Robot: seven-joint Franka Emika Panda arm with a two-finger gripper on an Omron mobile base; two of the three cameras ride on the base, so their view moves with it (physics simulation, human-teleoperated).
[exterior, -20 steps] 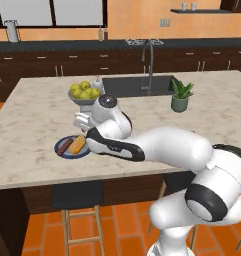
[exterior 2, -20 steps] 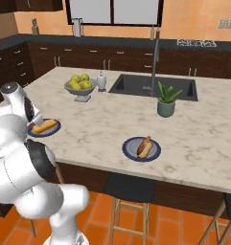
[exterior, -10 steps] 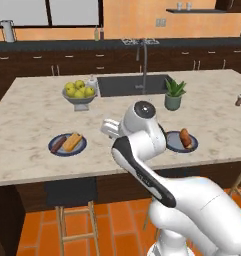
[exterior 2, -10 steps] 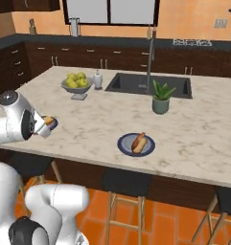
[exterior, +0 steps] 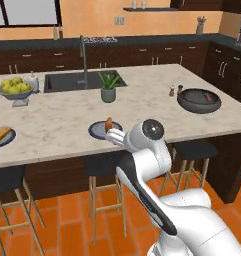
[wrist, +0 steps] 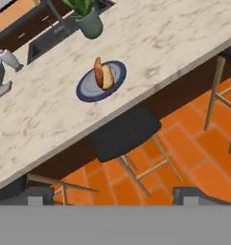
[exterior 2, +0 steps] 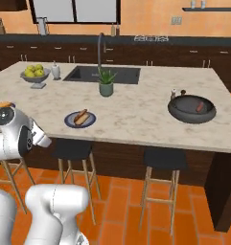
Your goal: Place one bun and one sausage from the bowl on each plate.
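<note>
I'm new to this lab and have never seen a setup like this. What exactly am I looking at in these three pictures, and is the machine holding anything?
It is a rendered kitchen with a white robot arm on a base that can drive. Two cameras ride on the base behind the arm, one at its left and one at its right, both looking forward over the island counter. The third camera sits on the hand and looks along the gripper, whose two dark fingertips stand wide apart, open and empty, over a stool.

On the counter: a blue-rimmed plate carrying a bun and a sausage, a second plate far left with food on it, a dark bowl on the right holding one more sausage, a fruit bowl, a potted plant and a sink.
</note>
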